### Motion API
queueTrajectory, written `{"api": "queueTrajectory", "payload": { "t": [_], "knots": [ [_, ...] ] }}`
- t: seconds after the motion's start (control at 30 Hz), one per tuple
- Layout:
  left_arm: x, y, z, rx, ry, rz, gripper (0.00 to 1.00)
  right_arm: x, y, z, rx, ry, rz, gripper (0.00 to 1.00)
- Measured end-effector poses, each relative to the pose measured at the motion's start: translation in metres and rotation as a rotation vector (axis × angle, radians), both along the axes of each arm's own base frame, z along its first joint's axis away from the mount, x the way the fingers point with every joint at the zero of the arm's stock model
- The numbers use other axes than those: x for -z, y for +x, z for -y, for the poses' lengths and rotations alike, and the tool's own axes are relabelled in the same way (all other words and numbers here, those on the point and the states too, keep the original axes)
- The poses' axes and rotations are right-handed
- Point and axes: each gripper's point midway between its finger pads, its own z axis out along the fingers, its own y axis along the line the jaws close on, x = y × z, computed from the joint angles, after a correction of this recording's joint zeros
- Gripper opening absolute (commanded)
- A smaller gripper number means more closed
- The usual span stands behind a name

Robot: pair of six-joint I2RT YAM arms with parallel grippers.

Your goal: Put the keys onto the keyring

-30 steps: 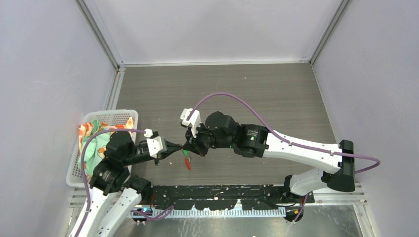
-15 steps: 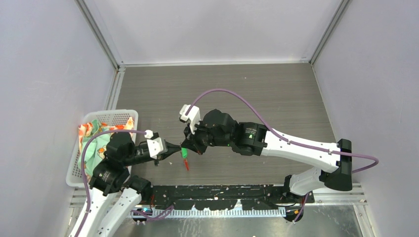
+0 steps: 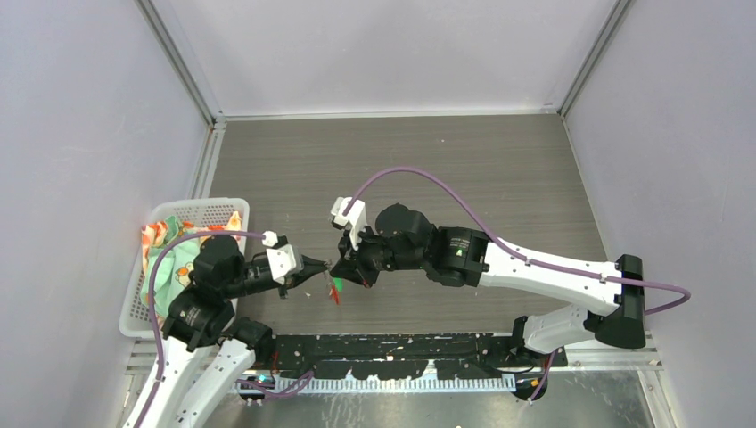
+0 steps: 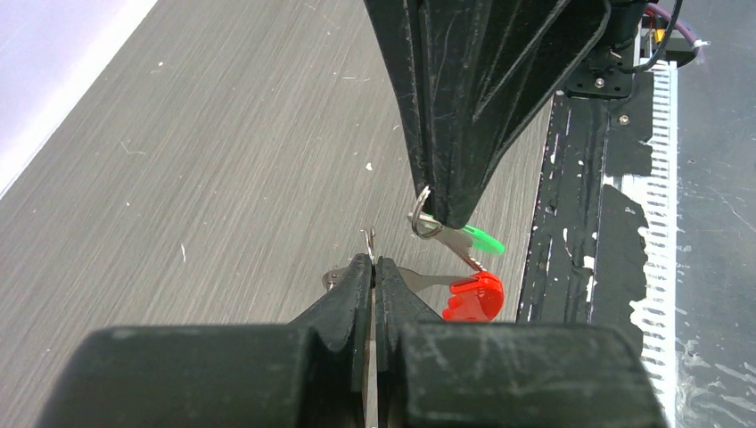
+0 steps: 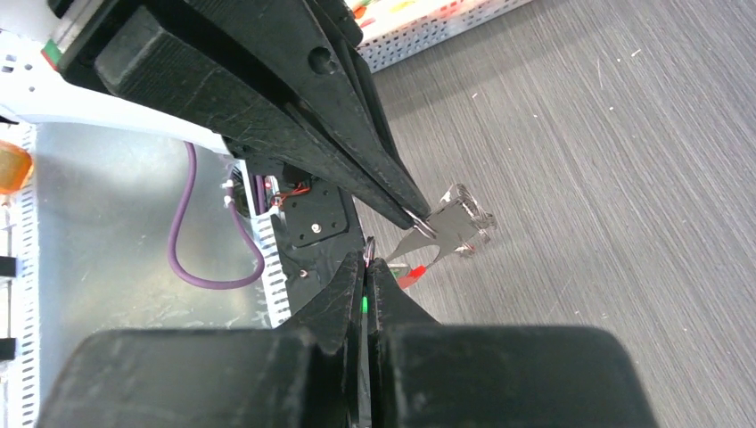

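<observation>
Well above the table, both grippers meet tip to tip. My left gripper (image 4: 373, 264) is shut on the keyring (image 4: 368, 239), a thin silver loop whose edge pokes up between the tips. A flat silver piece runs from it to the red strip (image 4: 475, 297) hanging at the right. My right gripper (image 5: 366, 260) is shut on a small wire ring (image 4: 422, 223) that shows at its tip. In the top view, the green key (image 3: 332, 285) and red strip (image 3: 336, 295) dangle just below the two tips. The other key is in view too.
A white basket (image 3: 134, 314) holding colourful cloth stands at the left wall beside the left arm. A black base rail (image 3: 401, 349) runs along the table's near edge. The right arm's purple cable (image 3: 419, 175) arcs over the middle of the table.
The right wrist swung slightly left, then came back right; its tip stays against the left gripper's tip. The left arm has barely moved. Both grips hold unchanged.
</observation>
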Motion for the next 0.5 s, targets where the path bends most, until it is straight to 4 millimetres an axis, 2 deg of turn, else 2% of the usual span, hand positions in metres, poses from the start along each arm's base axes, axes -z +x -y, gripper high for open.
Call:
{"api": "queueTrajectory", "payload": {
  "t": [0.3, 0.5],
  "knots": [
    [-0.0002, -0.0002, -0.0003, -0.004, -0.003, -0.005, 0.01, -0.0045, 0.0000, -0.0032, -0.004, 0.021, 0.002, 0.01],
    [-0.0008, -0.0007, -0.0004, -0.003, -0.004, -0.001, 0.01, 0.0034, 0.0026, -0.0064, 0.003, 0.003, -0.009, 0.01]
  ]
}}
